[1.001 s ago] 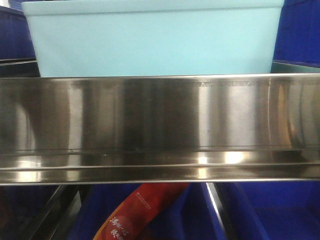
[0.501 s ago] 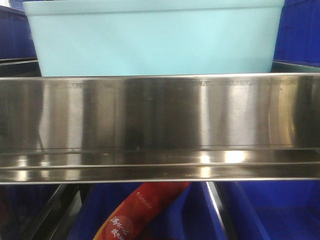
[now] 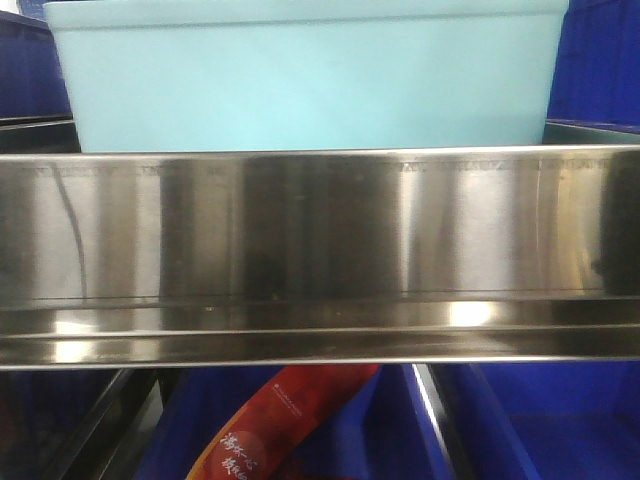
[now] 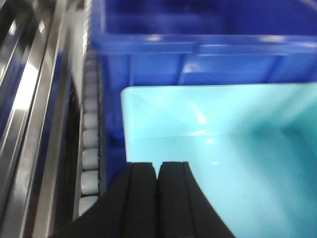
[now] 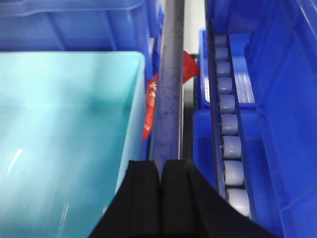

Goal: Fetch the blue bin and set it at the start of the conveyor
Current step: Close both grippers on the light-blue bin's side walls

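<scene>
Front view: a dark blue crate [image 3: 30, 70] at top left, the blue bin [image 3: 310, 80] at top centre, and another dark blue crate at top right. The bin sits on the upper shelf just behind the steel rail [image 3: 320, 250], which spans the full width and hides the bin's base. The bin is upright with its long side to the camera. Under the rail a red packet [image 3: 285, 420] lies in a lower crate [image 3: 560, 420]; its print is too blurry to read.

Left wrist view: shiny steel rails run down the left edge, with a roller track [image 4: 90, 144] of white rollers just beside them. A dark blue crate is across the top, its wall just beside the bin's far rim; whether they touch is not clear. The bin's open inside [image 4: 237, 163] fills the right and centre, with nothing in it.

The left gripper [image 4: 158, 166] is at bottom centre. Its black fingers are pressed together with only a thin seam, and nothing shows between them. It hovers inside the bin's left corner, its left finger just beside the wall; contact can't be told.

Right wrist view: the bin [image 5: 64, 139] is at left, then the steel rail, with the red packet poking out from under it. Grey rollers and blue crates are at right.

The right gripper [image 5: 161, 164] has its fingers closed to a hairline seam and holds nothing visible. It sits over the gap between the bin's right wall and the rail; contact with either can't be told.
</scene>
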Robot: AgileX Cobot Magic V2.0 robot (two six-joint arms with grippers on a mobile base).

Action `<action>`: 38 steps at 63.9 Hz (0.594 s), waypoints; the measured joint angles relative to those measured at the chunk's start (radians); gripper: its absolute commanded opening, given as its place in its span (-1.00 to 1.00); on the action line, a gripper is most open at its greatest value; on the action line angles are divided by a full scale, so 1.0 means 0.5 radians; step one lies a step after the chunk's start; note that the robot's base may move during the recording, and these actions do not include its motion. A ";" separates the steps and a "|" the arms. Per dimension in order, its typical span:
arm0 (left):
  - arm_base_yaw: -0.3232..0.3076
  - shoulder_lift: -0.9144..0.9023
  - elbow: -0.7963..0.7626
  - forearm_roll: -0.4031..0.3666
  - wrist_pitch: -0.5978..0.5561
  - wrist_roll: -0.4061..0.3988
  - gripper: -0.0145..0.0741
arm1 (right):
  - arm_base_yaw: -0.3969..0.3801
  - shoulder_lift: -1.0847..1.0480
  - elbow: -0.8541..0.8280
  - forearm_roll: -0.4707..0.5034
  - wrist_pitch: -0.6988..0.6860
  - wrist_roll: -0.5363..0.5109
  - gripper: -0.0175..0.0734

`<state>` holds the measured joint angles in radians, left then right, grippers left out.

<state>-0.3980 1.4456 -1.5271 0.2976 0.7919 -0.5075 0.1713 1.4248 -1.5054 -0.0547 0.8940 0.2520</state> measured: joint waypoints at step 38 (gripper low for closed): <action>0.043 0.522 -0.339 0.049 0.462 -0.099 -0.54 | 0.177 0.645 -0.561 -0.077 0.366 0.066 -0.93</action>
<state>-0.3763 1.7063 -1.6966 0.3219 1.0228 -0.5567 0.2601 1.7473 -1.7857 -0.0931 1.0772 0.2848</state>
